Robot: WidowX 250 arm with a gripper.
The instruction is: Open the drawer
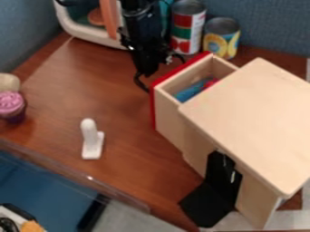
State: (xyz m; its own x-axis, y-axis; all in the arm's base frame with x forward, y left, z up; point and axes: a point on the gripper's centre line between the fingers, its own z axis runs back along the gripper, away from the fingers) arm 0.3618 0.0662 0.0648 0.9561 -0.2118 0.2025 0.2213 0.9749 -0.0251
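Note:
The black gripper point(147, 74) hangs down from the top edge of the view, just left of the drawer's front. A light wooden drawer point(172, 124) with a red front face point(152, 108) sticks out of the wooden box point(251, 122), so part of its inside shows. Blue and red items point(191, 90) lie in it. Whether the gripper touches the red front I cannot tell.
Two cans point(187, 27) stand behind the drawer, near the blue wall. A white upright piece point(91, 140) stands on the brown table point(130, 170); a purple cupcake point(12, 105) is at the left edge. A black bracket point(212, 195) leans by the box.

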